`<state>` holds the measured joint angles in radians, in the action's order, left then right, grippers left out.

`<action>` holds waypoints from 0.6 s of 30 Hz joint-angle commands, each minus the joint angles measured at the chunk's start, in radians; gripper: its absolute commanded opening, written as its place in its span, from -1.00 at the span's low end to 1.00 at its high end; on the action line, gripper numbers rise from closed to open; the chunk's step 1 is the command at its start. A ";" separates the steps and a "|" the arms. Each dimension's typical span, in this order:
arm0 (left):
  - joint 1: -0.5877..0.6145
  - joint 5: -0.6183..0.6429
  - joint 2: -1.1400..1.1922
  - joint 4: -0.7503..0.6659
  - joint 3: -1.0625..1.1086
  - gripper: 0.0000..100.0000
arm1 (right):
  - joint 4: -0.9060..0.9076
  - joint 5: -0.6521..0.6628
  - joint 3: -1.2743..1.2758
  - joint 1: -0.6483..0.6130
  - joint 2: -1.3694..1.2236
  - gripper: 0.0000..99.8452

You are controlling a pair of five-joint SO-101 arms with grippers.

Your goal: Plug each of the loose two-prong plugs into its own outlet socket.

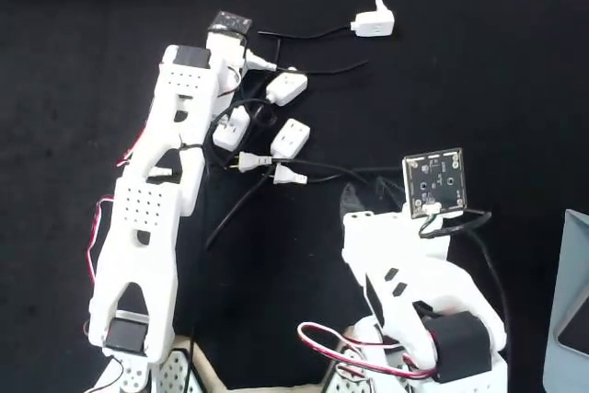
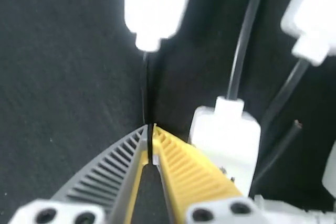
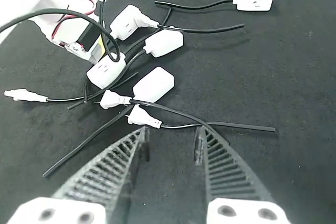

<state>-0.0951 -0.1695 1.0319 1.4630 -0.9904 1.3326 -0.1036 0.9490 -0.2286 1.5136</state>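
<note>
My left gripper [image 2: 150,139], with one grey and one yellow finger, is shut on a thin black cord [image 2: 146,93] that runs to a white plug body [image 2: 155,3]. A white socket [image 2: 226,137] lies right beside the yellow finger. The left arm [image 1: 179,98] stretches over the cluster of sockets [image 1: 290,138] and plugs [image 1: 288,175]. My right gripper [image 3: 171,148] hangs open above the cloth, just short of two loose two-prong plugs [image 3: 144,118] [image 3: 112,99] and a socket [image 3: 154,83]. A third plug [image 3: 21,96] lies off to one side.
One socket [image 1: 373,22] lies apart at the far edge of the black cloth [image 1: 479,89]. Black cords [image 3: 231,126] cross the area between the grippers. A grey bin [image 1: 571,310] stands at the right edge.
</note>
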 commanded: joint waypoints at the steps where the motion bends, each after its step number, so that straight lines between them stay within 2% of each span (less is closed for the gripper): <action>1: -0.042 -0.008 -0.005 0.063 -0.004 -0.94 | -0.014 -0.006 -0.002 0.012 -0.002 -0.72; 12: -0.031 0.003 -0.051 0.091 -0.004 -0.94 | -0.014 -0.006 -0.002 0.012 -0.002 -0.72; 18: -0.013 0.094 -0.141 0.048 -0.004 -0.94 | -0.014 -0.006 -0.002 0.012 -0.002 -0.72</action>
<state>-0.1074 -0.1174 0.9843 1.5336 -0.9782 1.3326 -0.1036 0.9490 -0.2286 1.5136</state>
